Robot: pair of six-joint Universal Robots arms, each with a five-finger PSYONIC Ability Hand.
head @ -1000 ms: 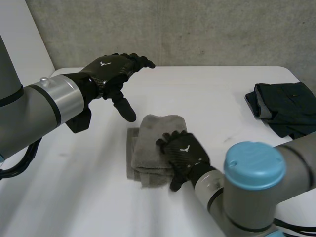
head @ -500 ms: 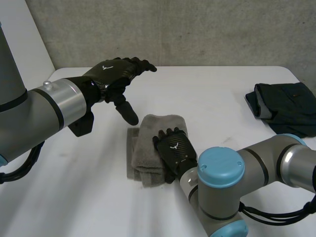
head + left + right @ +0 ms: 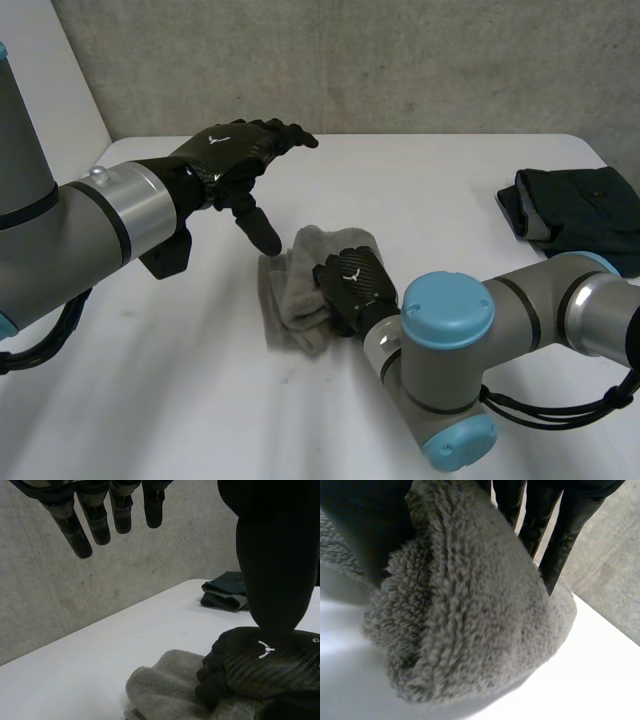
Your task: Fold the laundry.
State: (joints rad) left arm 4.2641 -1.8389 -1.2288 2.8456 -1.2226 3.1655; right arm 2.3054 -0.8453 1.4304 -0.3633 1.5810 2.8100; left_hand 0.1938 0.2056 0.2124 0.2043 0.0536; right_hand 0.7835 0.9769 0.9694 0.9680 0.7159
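Note:
A folded grey towel (image 3: 293, 292) lies bunched at the middle of the white table (image 3: 430, 190). My right hand (image 3: 352, 284) sits on the towel's right side with its fingers curled into it. In the right wrist view the towel (image 3: 470, 620) is squeezed between the thumb and the fingers (image 3: 555, 525) of that hand. My left hand (image 3: 232, 150) hovers above the table, up and to the left of the towel, open, thumb pointing down. From the left wrist its straight fingers (image 3: 100, 520) hang over the towel (image 3: 165, 690) and the right hand (image 3: 260, 665).
A folded dark garment (image 3: 575, 215) lies at the table's right edge, also seen beyond the towel as a dark garment (image 3: 227, 592) from the left wrist. A concrete wall stands behind the table.
My right hand has closed on the towel's right side, and the towel has bunched up and lost its flat folded shape. The left hand has barely moved.

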